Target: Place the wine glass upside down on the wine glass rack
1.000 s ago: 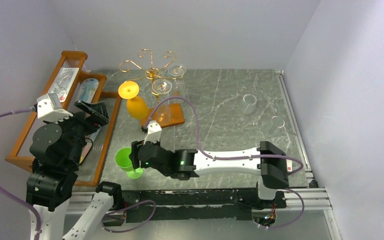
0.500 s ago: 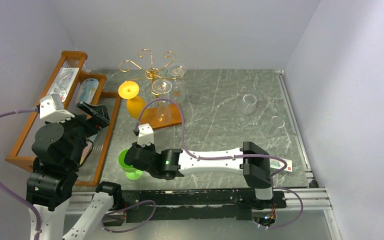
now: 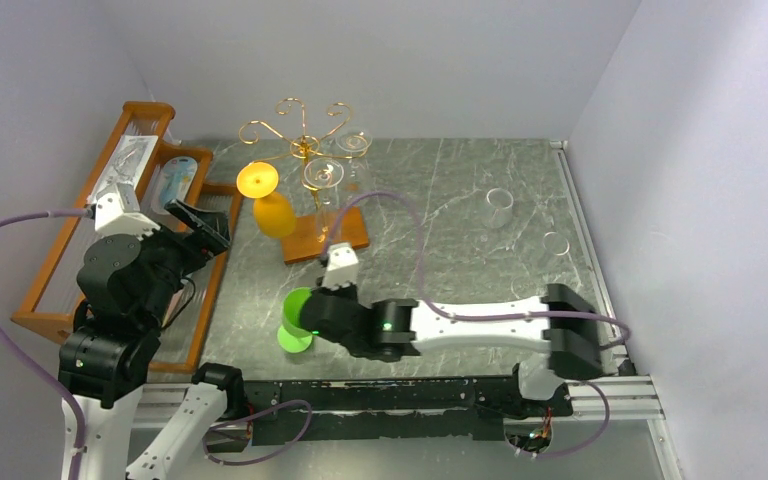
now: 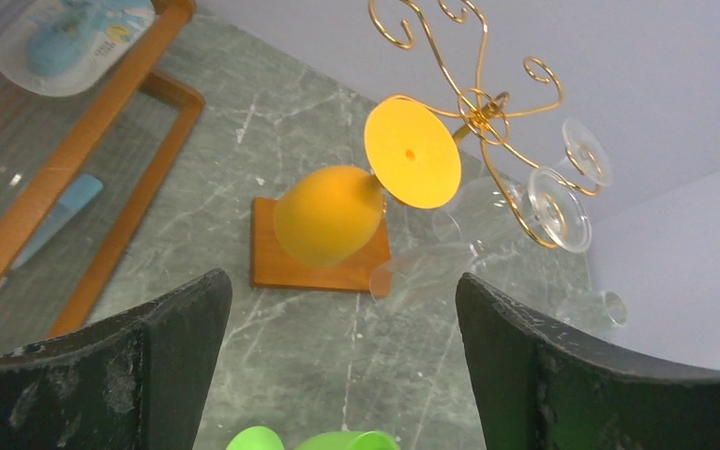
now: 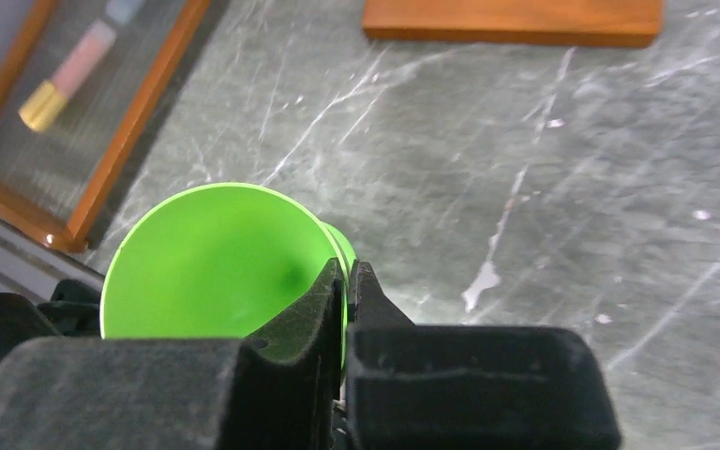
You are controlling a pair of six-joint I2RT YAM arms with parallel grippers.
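Three glasses hang upside down on the wine glass rack point(image 3: 303, 130): one orange glass point(image 3: 272, 212), two clear glasses point(image 3: 324, 175). Your R gripper point(image 5: 347, 286) is pinched tight on the green wine glass point(image 5: 216, 258), one finger inside the bowl, one outside. That glass sits btwn 6 and 7 o'clock of the rack's wooden base point(image 3: 335, 238), near the table point(image 3: 460, 230) front edge. L gripper point(image 4: 337, 309): fingers wide apart, nothing in them, approx 9 o'clock of the base.

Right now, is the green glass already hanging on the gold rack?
No, the green glass is pinched in the right hand down near the table's front edge, well apart from the gold rack.
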